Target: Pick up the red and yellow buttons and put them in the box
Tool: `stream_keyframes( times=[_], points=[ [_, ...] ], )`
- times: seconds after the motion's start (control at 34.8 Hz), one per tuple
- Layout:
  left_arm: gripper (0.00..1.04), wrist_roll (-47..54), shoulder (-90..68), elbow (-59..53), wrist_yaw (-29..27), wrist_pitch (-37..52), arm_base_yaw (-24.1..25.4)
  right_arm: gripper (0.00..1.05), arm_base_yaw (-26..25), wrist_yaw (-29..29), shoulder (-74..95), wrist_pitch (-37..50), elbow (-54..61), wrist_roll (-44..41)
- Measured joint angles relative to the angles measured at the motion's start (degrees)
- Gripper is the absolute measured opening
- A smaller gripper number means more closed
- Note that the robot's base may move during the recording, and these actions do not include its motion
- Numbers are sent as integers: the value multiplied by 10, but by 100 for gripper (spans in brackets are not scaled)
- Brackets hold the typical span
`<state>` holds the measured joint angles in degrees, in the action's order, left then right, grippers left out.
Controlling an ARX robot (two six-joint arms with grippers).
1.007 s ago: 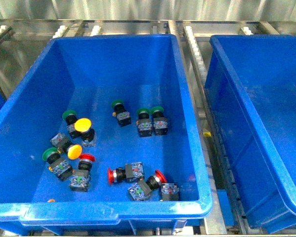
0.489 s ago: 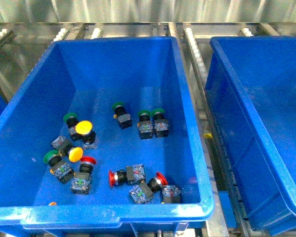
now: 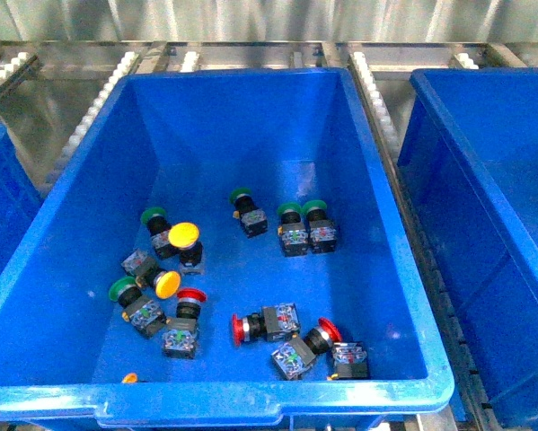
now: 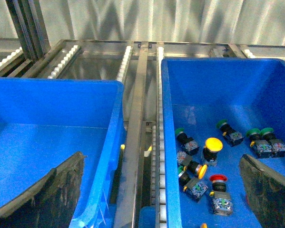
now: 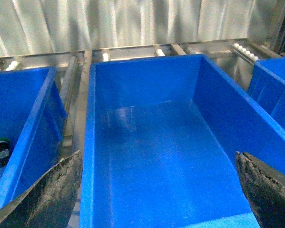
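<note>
Both grippers spread wide.
The left gripper (image 4: 160,159) and right gripper (image 5: 157,154) each show two dark, rough-edged fingers (image 4: 56,192) set far apart; the arms' pose probably cannot be judged from these views.

- Yellow buttons (image 3: 184,235): two domed caps close together, on the floor of the middle tote (image 3: 251,126), towards its left side.
- Red buttons (image 3: 239,329): three, tipped over, near that tote's front wall.
- Box (image 5: 147,80): deep, bright blue, upright, just right of that tote.

box (image 5: 218,109) bright blue | yellow button (image 3: 186,239) | red button (image 3: 251,328) | green button (image 3: 242,196) | bodies (image 3: 321,237) black
</note>
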<state>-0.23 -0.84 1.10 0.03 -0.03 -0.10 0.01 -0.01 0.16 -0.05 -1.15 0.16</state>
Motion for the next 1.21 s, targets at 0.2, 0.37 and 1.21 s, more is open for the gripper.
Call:
stream_keyframes(
  times=[0.2, 0.37, 1.21],
  points=[
    [97, 0, 0, 0, 0, 0, 0, 98, 0, 0, 0, 0, 0, 0],
    [97, 0, 0, 0, 0, 0, 0, 98, 0, 0, 0, 0, 0, 0],
    [97, -36, -107, 57, 17, -119, 2, 98, 0, 0, 0, 0, 0, 0]
  ],
)
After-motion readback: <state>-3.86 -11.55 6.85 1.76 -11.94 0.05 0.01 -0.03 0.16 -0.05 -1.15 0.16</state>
